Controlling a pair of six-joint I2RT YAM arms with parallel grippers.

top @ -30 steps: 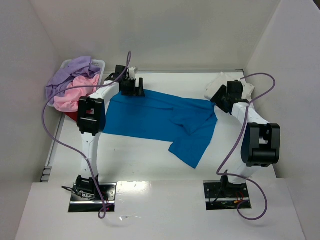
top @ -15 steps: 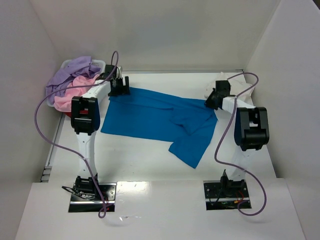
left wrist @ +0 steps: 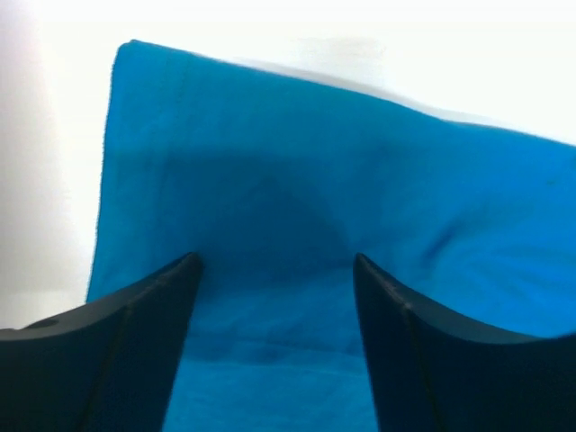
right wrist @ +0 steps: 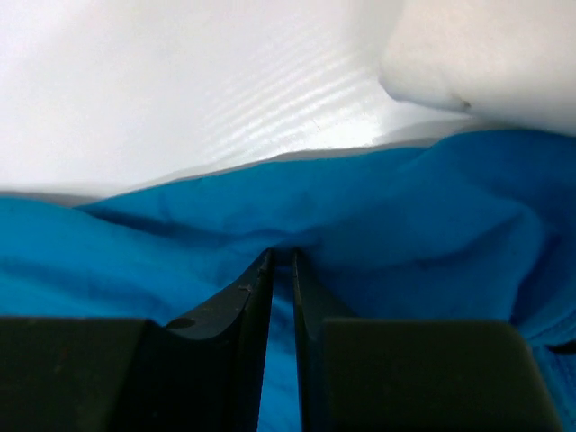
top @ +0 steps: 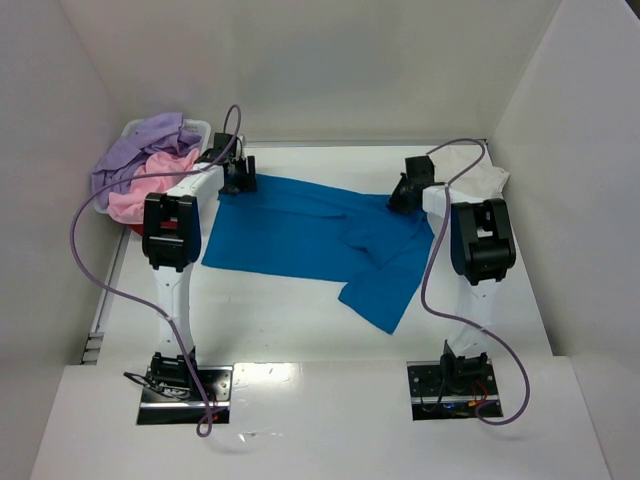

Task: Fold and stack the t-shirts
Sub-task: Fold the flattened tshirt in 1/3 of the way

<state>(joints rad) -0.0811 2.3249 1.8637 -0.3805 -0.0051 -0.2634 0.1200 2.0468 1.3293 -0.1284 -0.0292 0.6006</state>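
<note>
A bright blue t-shirt (top: 300, 232) lies spread across the table, with one part folded over at the front right. My left gripper (top: 238, 181) is at its far left corner. In the left wrist view the gripper (left wrist: 276, 261) is open, with blue cloth (left wrist: 297, 180) lying under and between the fingers. My right gripper (top: 404, 194) is at the shirt's far right edge. In the right wrist view the gripper (right wrist: 283, 254) is shut on a pinched fold of blue cloth (right wrist: 405, 225). A white t-shirt (top: 482, 176) lies at the back right, and it also shows in the right wrist view (right wrist: 486, 54).
A white basket (top: 199, 125) stands at the back left, holding lavender (top: 135, 155), pink (top: 150, 185) and dark red (top: 143, 231) shirts. White walls enclose the table on three sides. Purple cables loop from both arms.
My right gripper has moved left, from beside the white shirt to the blue shirt's far edge. My left gripper has shifted left to the shirt's far left corner.
</note>
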